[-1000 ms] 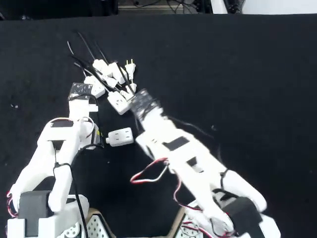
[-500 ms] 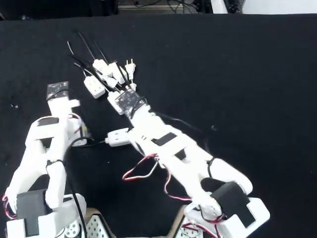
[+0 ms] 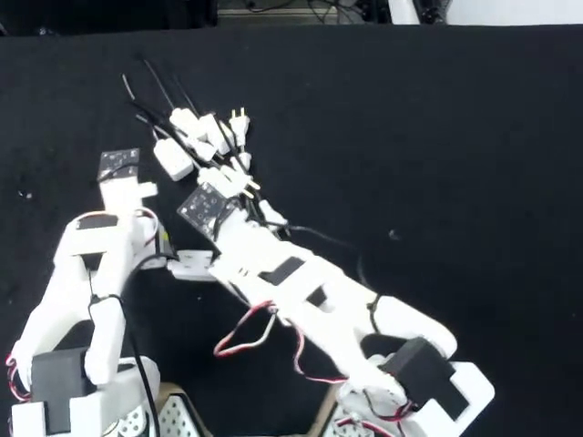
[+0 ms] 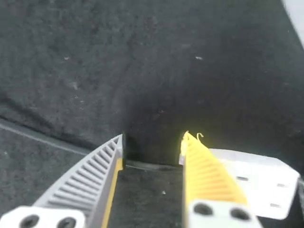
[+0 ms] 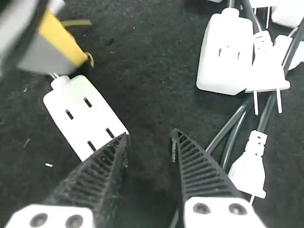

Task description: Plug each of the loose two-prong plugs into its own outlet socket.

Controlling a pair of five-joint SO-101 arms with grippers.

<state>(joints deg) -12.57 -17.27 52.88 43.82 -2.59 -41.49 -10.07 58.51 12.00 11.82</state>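
Hovering low over the black bench [image 3: 437,137], fingers spread apart, nothing between them: right claw [image 5: 149,137]. Lying flat on the cloth just beside one of its fingertips, slots facing up: white outlet socket [image 5: 85,118]. Reaching the far end of that socket, contact not discernible: yellow finger [image 5: 59,35] of the left claw [image 4: 152,141]. Likewise spread apart and gripping nothing, tips close to the cloth, with the socket just outside the yellow finger as seen in the left wrist view.

Positioned in the high view near the front of the bench, between the two arms: the same outlet socket. Grouped farther back, well apart from the left claw: remaining sockets, plugs and black cords [image 5: 231,123].

Lying flat within that group, slots up: second socket [image 5: 223,52]. Resting against its side, two prongs bare and seated in no slot: white plug [image 5: 268,78]. Lying near the right claw beside the cords, likewise loose: another white plug [image 5: 249,166]. Pointing away from the arms at the rear of the group: gold-pronged plug [image 3: 239,121].
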